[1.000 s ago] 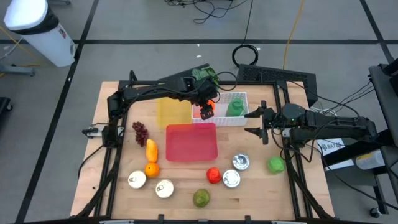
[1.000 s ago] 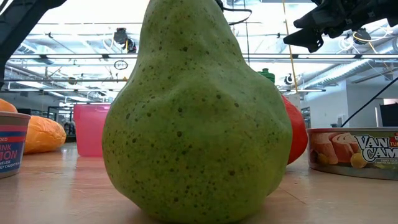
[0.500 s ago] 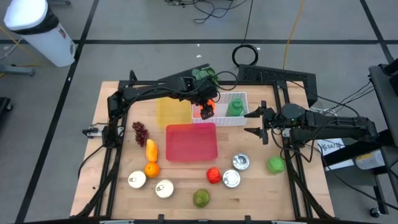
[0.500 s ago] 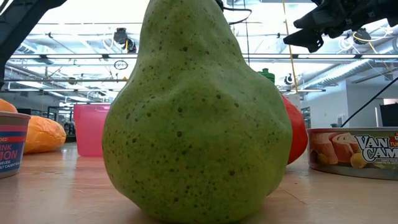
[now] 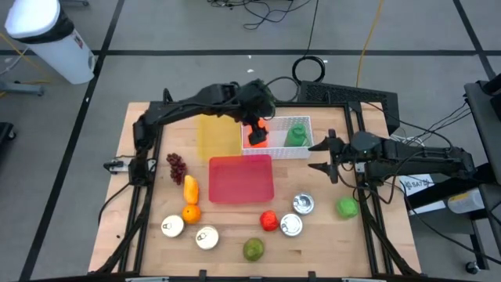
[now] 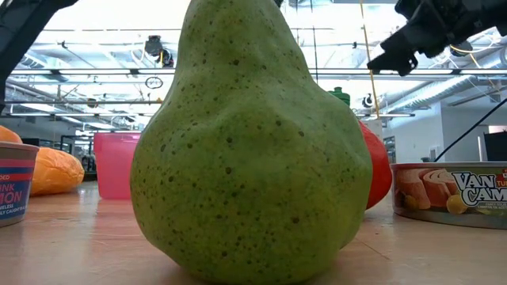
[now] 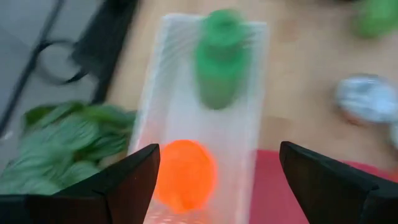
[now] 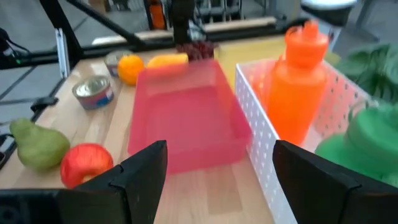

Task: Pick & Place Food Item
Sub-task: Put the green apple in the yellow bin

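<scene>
My left gripper (image 5: 257, 129) (image 7: 219, 149) is open and hovers over the white basket (image 5: 307, 151) at the table's far side. An orange bottle (image 7: 185, 174) (image 8: 303, 87) stands upright on the basket floor, below and between the fingers, which are clear of it. A green bottle (image 7: 221, 59) (image 5: 296, 135) stands further along in the same basket. My right gripper (image 5: 319, 155) (image 8: 219, 146) (image 6: 388, 55) is open, holds nothing and waits in the air just right of the basket.
A red tray (image 5: 241, 178) and a yellow tray (image 5: 218, 137) lie near the basket. Leafy greens (image 7: 56, 143) lie at the far edge. Grapes (image 5: 177, 164), an orange (image 5: 191, 212), a red apple (image 5: 268, 221), a green apple (image 5: 347, 207), a pear (image 5: 252, 249) and several cans (image 5: 291, 225) fill the near half.
My left arm has risen and drawn back toward the table's far edge, away from the orange bottle, which stays standing in the basket. My right gripper has tipped a little where it hangs.
</scene>
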